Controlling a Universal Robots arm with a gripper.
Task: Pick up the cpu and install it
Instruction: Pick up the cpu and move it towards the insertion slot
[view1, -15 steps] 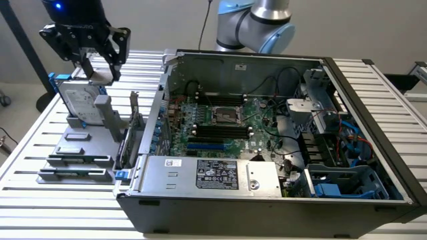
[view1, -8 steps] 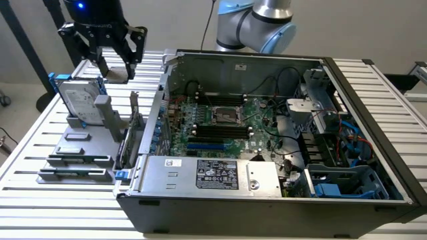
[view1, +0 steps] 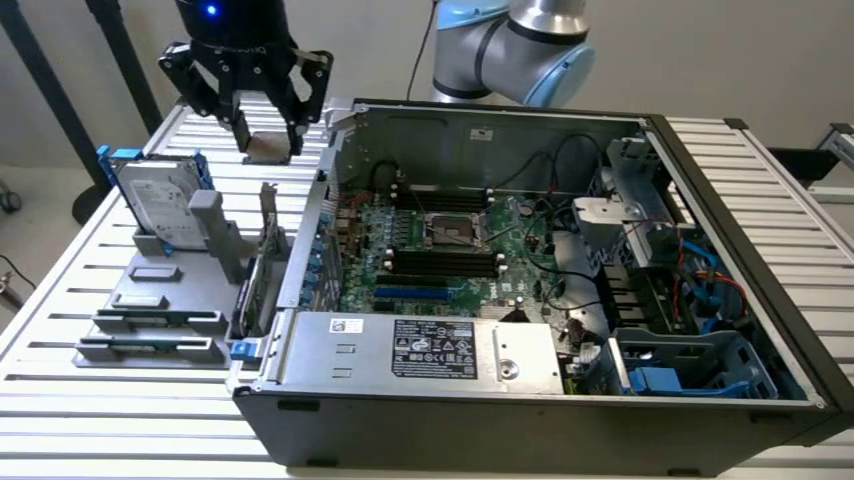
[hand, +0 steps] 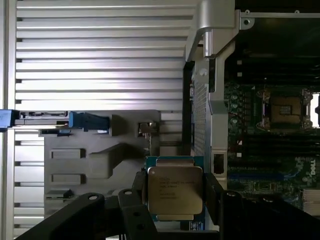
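- In the upper left of the exterior view, above the slatted table (view1: 54, 300) and just outside the open computer case (view1: 534, 430), we see the gripper (view1: 271, 138) hanging with the cpu (view1: 271, 149) pinched in it. The claw is closed on the chip, not standing wide.
- In the wrist view the silvery printed top of the cpu (hand: 175, 192) faces the camera. It sits flat and square, with a dark finger (hand: 137, 200) against each side edge.
- The socket (view1: 451, 232) sits on the motherboard (view1: 521, 270) near the centre of the exterior view, well apart from the chip. We judge the pick-up done and the install not yet done.
- Slip: the hold is only on the chip's thin rims, so a jolt or a quick swing could tilt it or shake it loose. Under it lie the grey fixture (view1: 147, 330) and the hard drive (view1: 158, 205).
- Collision: the case's side wall (view1: 328, 165) stands between the chip and the socket. A path that is too low could clip the chip or the fingers against that wall.
- Misfit: we cannot tell whether the chip's corner mark matches the socket's. A wrong turn or a tilted seat could bend the socket's contacts.
- Blocked seat: we cannot tell whether the socket's frame is fully open. Dark cables (view1: 554, 160) also hang near it, and the fingers could snag on them.
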